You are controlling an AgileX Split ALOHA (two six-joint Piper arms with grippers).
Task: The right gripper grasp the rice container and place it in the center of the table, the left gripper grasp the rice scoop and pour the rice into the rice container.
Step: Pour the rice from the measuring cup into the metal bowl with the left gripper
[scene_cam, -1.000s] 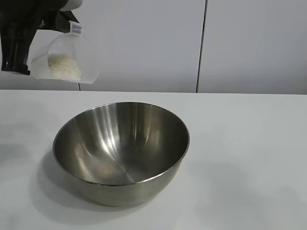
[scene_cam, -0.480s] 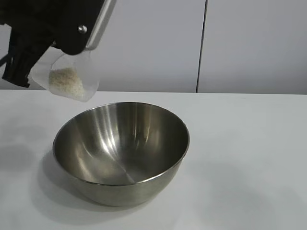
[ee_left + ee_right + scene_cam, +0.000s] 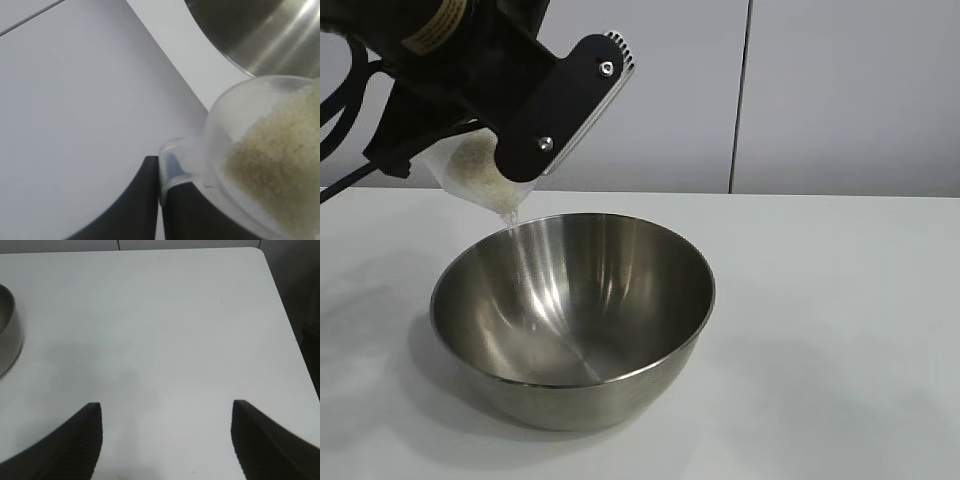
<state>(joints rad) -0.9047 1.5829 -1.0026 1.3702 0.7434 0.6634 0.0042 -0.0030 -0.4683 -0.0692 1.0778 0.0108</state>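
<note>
The steel rice container [image 3: 575,315] stands on the white table [image 3: 840,330], near its middle. My left gripper [image 3: 485,150] is shut on the rice scoop [image 3: 470,170] and holds it tilted above the container's back left rim. Rice [image 3: 525,260] streams from the scoop's lip into the container. In the left wrist view the fingers pinch the scoop's short handle, and the rice [image 3: 280,160] lies heaped inside it over the container [image 3: 260,35]. My right gripper [image 3: 166,410] is open and empty above bare table, with the container's edge [image 3: 7,335] off to one side.
A grey panelled wall with a dark vertical seam [image 3: 740,95] runs behind the table. The table's corner and right edge [image 3: 280,295] show in the right wrist view.
My left gripper has swung over the container's back left rim and tipped the scoop further. Rice now pours out of it. The container has not moved.
</note>
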